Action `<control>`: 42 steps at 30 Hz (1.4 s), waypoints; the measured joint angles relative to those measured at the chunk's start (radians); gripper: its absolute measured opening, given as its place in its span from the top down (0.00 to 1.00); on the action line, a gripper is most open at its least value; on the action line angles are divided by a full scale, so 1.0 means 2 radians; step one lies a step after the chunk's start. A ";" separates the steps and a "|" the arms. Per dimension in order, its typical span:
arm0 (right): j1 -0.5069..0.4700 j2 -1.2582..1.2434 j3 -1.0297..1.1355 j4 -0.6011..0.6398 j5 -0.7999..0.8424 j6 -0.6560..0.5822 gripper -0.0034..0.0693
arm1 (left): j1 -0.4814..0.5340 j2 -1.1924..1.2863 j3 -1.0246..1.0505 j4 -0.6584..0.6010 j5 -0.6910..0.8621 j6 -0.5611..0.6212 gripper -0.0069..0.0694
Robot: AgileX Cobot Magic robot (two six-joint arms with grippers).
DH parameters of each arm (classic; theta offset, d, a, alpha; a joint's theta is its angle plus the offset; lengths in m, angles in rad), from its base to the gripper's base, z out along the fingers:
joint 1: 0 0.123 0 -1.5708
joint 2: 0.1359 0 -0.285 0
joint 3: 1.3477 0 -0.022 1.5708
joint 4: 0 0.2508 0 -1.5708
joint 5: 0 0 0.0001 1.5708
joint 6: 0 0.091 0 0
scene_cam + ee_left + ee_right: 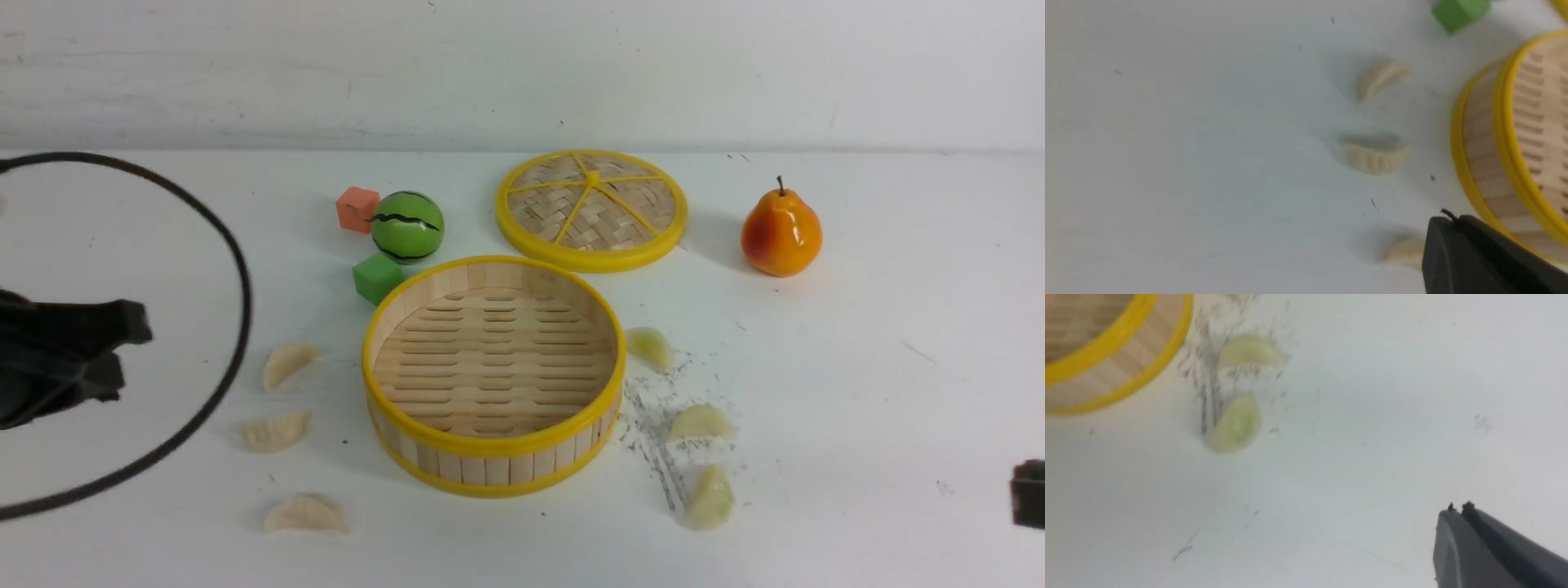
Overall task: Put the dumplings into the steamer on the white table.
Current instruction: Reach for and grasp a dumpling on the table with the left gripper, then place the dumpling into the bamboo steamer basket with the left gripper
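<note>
The steamer (493,457) stands empty mid-table on the white table (857,367). Three cream-white dumplings lie left of it (290,361), (276,431), (304,514). Three yellow-green dumplings lie right of it (650,345), (700,422), (710,496). My left gripper (131,343) is shut and empty at the far left; in the left wrist view (1447,222) it partly covers the nearest cream dumpling (1404,253). My right gripper (1027,492) is shut and empty at the right edge; it also shows in the right wrist view (1457,512), apart from the green dumplings (1235,426).
The woven yellow-rimmed lid (591,209) lies behind the steamer. A toy watermelon (407,226), an orange cube (357,209) and a green cube (377,278) sit back left. A toy pear (780,232) stands back right. A black cable (237,278) loops at left.
</note>
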 joint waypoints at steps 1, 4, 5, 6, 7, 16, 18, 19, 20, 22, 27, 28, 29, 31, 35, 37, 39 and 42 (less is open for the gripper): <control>0.004 0.008 -0.002 0.010 0.001 -0.015 0.96 | 0.000 0.019 -0.013 -0.013 0.009 0.016 0.93; 0.031 0.039 -0.006 0.047 -0.008 -0.084 0.96 | 0.000 0.080 -0.057 -0.060 0.024 0.093 0.93; 0.036 0.047 -0.006 0.052 -0.013 -0.100 0.96 | 0.000 0.092 -0.066 -0.064 0.026 0.108 0.93; 0.049 0.057 -0.006 0.061 -0.018 -0.120 0.96 | 0.000 0.123 -0.089 -0.075 0.031 0.139 0.92; 0.058 0.065 -0.006 0.066 -0.021 -0.132 0.96 | -0.002 0.144 -0.106 -0.077 0.035 0.158 0.90; 0.106 0.077 -0.007 0.082 -0.032 -0.152 0.95 | -0.059 0.304 -0.228 0.042 0.035 0.254 0.44; 0.106 0.077 -0.007 0.084 -0.033 -0.153 0.95 | -0.068 0.334 -0.246 0.069 0.023 0.257 0.36; 0.106 0.077 -0.007 0.084 -0.033 -0.153 0.95 | -0.070 0.342 -0.252 0.077 0.017 0.257 0.34; 0.106 0.077 -0.007 0.084 -0.033 -0.153 0.95 | -0.070 0.344 -0.252 0.078 0.017 0.258 0.34; 0.106 0.077 -0.007 0.085 -0.033 -0.153 0.95 | -0.071 0.372 -0.262 0.091 -0.008 0.260 0.31; 0.106 0.078 -0.007 0.091 -0.035 -0.153 0.95 | -0.070 0.410 -0.265 0.101 -0.047 0.256 0.34; 0.106 0.078 -0.007 0.093 -0.037 -0.153 0.94 | -0.070 0.412 -0.266 0.102 -0.048 0.253 0.37; 0.106 0.078 -0.007 0.094 -0.037 -0.153 0.94 | -0.070 0.415 -0.267 0.103 -0.048 0.250 0.39; 0.106 0.078 -0.007 0.096 -0.040 -0.153 0.94 | -0.070 0.416 -0.268 0.105 -0.047 0.238 0.48; 0.106 0.078 -0.008 0.097 -0.044 -0.153 0.94 | -0.070 0.413 -0.274 0.105 -0.026 0.190 0.70; 0.106 0.078 -0.008 0.097 -0.045 -0.153 0.94 | -0.070 0.409 -0.282 0.105 -0.010 0.164 0.69; 0.106 0.078 -0.008 0.097 -0.045 -0.153 0.93 | -0.070 0.399 -0.302 0.108 0.011 0.130 0.68; 0.106 0.078 -0.008 0.097 -0.049 -0.153 0.93 | -0.070 0.379 -0.350 0.110 0.045 0.097 0.68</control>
